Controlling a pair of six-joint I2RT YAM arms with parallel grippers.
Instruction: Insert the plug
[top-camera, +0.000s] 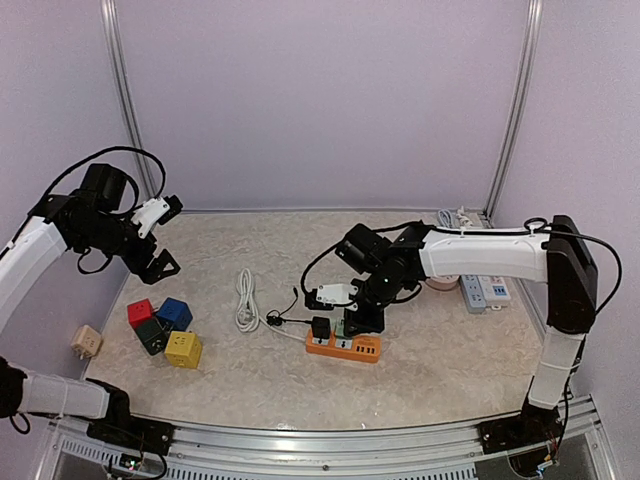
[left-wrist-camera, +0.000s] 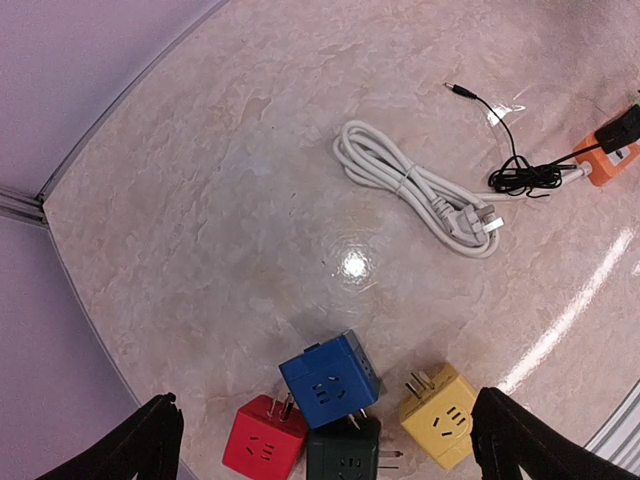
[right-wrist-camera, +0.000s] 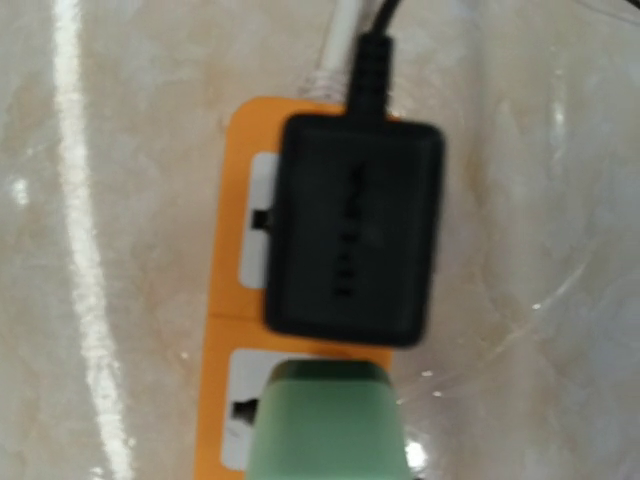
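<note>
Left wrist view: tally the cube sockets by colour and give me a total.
Red cube: 1
Blue cube: 1
Dark green cube: 1
Yellow cube: 1
Total: 4

- Blurring the black plug (right-wrist-camera: 352, 235) in the right wrist view, smudging the marks on its top past reading.
- Hiding the middle of the orange power strip (right-wrist-camera: 222, 260) under that plug, and running it off the bottom edge.
- Showing just the top of a green piece (right-wrist-camera: 325, 425) at the bottom edge, too cut off to name.
- Cutting the white cable (right-wrist-camera: 338, 40) at the top edge.
- Showing only the left fingertips (left-wrist-camera: 150, 445) in the left wrist view, down in the bottom corners.
- Slicing the red cube (left-wrist-camera: 262, 445) and the dark green cube (left-wrist-camera: 345, 455) at the bottom edge.
- Tucking the right gripper (top-camera: 352, 322) under its own wrist in the top view, jaws partly out of sight.
- Hiding part of a pink round thing (top-camera: 440, 284) behind the right arm.
</note>
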